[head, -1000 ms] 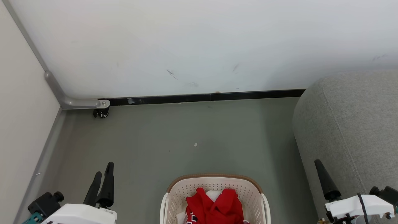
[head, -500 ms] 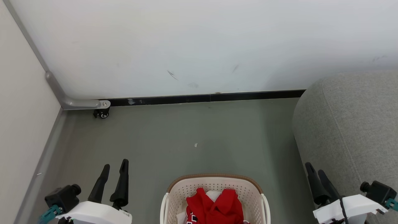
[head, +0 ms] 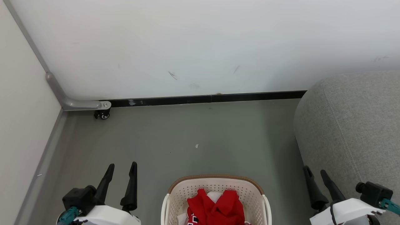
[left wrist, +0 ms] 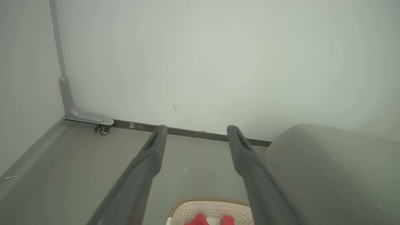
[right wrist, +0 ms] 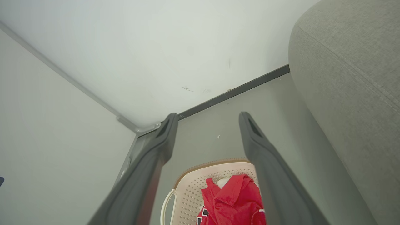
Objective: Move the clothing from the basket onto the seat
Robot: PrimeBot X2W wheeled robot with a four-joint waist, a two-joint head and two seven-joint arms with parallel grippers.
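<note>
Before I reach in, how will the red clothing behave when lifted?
Likely floppy: the clothing lies crumpled in folds in the basket, so it should drape and trail. Probably light, as the fabric looks thin. Folds overlap, so one pinch may lift several layers.

The head camera looks down from above onto the floor [head: 200, 134] before the wall [head: 200, 47]; both wrist cameras sit lower, facing that wall (all share the basket [head: 215, 178] rim and the seat [head: 353, 125]).

Perforated plastic basket [head: 187, 190]; red cloth clothing [head: 218, 206]; matt woven-fabric seat [head: 353, 125].
</note>
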